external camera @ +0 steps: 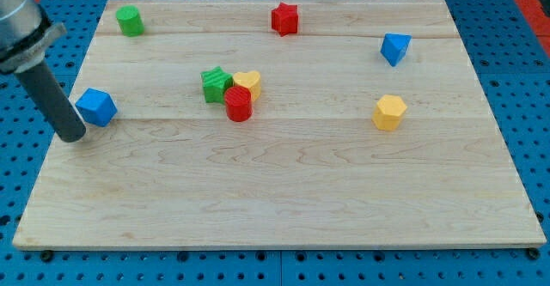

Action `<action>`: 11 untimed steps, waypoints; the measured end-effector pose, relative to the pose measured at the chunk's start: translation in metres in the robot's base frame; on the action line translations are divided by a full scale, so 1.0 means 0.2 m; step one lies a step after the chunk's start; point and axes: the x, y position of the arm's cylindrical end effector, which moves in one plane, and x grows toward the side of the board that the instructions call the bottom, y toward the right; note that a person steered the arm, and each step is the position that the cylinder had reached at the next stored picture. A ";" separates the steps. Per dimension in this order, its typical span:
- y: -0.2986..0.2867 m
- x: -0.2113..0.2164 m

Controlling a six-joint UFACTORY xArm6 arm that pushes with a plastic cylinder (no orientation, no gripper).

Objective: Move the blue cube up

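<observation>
The blue cube (95, 106) sits near the board's left edge, about midway up the view. My tip (71, 137) rests on the board just below and to the left of the blue cube, very close to it. I cannot tell if they touch. The dark rod slants up to the view's top left corner. A second blue block (394, 48), wedge-like, lies at the upper right.
A green cylinder (130, 20) lies at the top left, a red star (284, 18) at the top middle. A green star (215, 84), yellow heart (248, 82) and red cylinder (238, 103) cluster together at centre left. A yellow hexagon (389, 112) lies right. The wooden board (284, 191) lies on blue pegboard.
</observation>
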 end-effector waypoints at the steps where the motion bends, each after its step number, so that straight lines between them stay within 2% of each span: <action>1: 0.01 -0.20; 2: 0.02 -0.38; 3: 0.14 -0.43; 4: 0.05 -0.27; 5: 0.17 -0.23; 6: 0.37 -0.41; 8: 0.50 -0.68; 11: 0.51 -0.70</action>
